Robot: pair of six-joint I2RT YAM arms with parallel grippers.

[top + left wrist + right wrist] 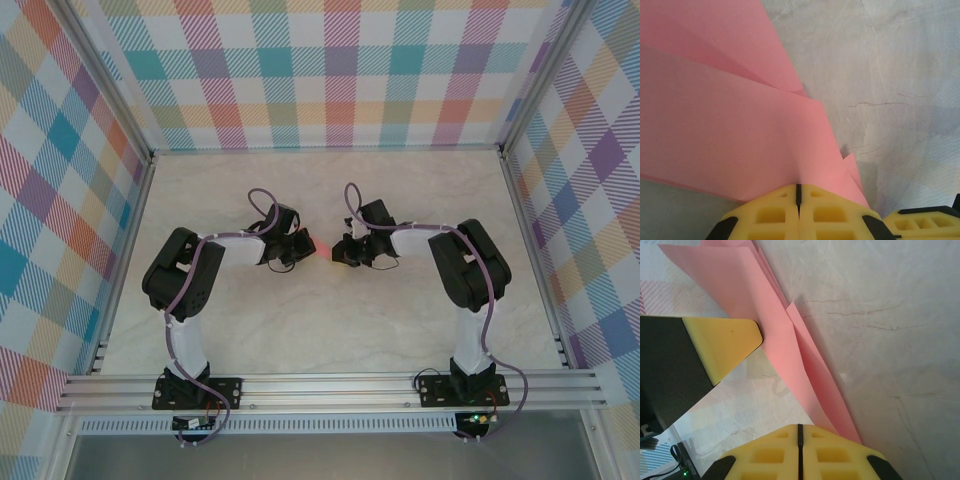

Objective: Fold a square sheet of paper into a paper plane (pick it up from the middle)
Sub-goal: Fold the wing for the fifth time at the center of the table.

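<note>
The square sheet of paper [730, 125] is salmon-pink and folded into overlapping pointed layers. My left gripper [798, 192] is shut on it, and the paper runs straight into the closed seam of the yellow fingers. From above, a small pink sliver of paper [324, 245] shows between the left gripper [308, 247] and the right gripper [338, 250], which meet at mid-table. In the right wrist view my right gripper [800, 432] is shut. The folded paper [790, 355] slants past its right finger with nothing showing in the seam. The left gripper's fingertip [722, 342] presses the paper's upper part.
The pale marble tabletop [330, 330] is walled by checked panels [340, 70] at the back and both sides. An aluminium rail [330, 385] with both arm bases runs along the near edge. A right gripper finger [925, 220] shows low right in the left wrist view.
</note>
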